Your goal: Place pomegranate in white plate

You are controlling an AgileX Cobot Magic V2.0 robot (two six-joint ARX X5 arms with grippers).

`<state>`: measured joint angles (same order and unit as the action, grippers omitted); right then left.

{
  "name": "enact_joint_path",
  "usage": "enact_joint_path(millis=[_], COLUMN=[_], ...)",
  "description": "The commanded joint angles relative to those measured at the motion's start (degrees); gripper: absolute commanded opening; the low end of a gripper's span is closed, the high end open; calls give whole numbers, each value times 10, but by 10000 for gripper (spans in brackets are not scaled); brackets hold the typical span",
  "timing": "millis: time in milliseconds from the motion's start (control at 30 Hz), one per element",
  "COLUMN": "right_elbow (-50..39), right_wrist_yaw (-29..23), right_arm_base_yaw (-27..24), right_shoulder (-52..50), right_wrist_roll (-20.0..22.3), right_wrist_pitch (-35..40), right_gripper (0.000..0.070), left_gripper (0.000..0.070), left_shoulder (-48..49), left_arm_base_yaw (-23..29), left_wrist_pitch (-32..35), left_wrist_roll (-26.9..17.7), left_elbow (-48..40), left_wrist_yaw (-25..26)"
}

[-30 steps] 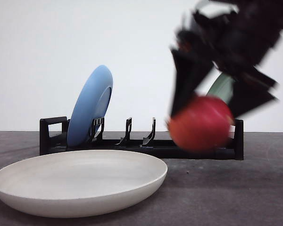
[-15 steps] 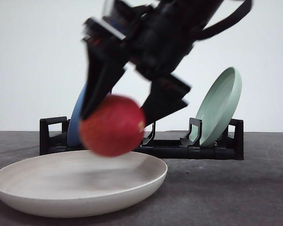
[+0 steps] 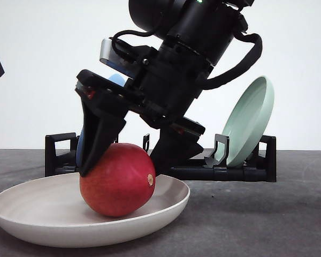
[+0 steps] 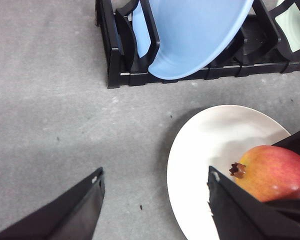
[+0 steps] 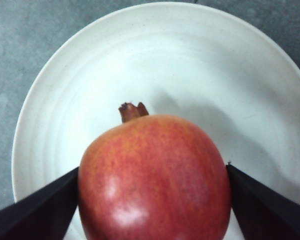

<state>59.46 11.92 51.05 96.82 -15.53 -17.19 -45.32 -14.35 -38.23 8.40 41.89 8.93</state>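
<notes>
Pomegranate sits inside the white plate, resting on its floor — right gripper fingers pinch it from both sides, one against each flank. Left gripper hovers beside the plate over the grey surface, fingers spread, holding nothing. Behind the plate: black rack with blue plate — and pale green plate.

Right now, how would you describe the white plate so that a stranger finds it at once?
Start at the black rack at the back of the grey table. The white plate lies flat before it. Unlike the blue plate and green plate standing in the rack, it holds the pomegranate.
</notes>
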Motion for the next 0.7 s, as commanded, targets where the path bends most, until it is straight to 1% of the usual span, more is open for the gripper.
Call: enact_joint_path(millis=[0, 100, 167, 267, 367, 500, 600, 667], right_elbow=[14, 14, 14, 5, -32, -109, -161, -190], right_wrist_yaw=[0, -16, -39, -72, -75, -79, -80, -80], right_arm_base_yaw=[8, 9, 11, 16, 14, 1, -21, -44], right_shoulder=[5, -19, -43, -87, -142, -228, -297, -342], right_wrist_roll=[-7, 2, 27, 61, 66, 66, 66, 66], right_wrist_pitch=[9, -3, -16, -24, 6, 55, 71, 68], right_gripper=[635, 613, 575, 562, 562, 561, 561, 561], left_gripper=[390, 391, 391, 391, 391, 391, 391, 391], left_shoulder=[-3, -3, -3, -3, -3, -3, -3, -3], left_arm_base_yaw=[0, 0, 0, 0, 0, 0, 0, 0], left_wrist_pitch=[4, 4, 3, 2, 4, 3, 3, 2], left_wrist_roll=[1, 1, 1, 1, 0, 0, 0, 0], left_elbow=[8, 8, 8, 8, 8, 8, 8, 8], left_wrist_yaw=[-1, -1, -1, -1, -1, -1, -1, -1])
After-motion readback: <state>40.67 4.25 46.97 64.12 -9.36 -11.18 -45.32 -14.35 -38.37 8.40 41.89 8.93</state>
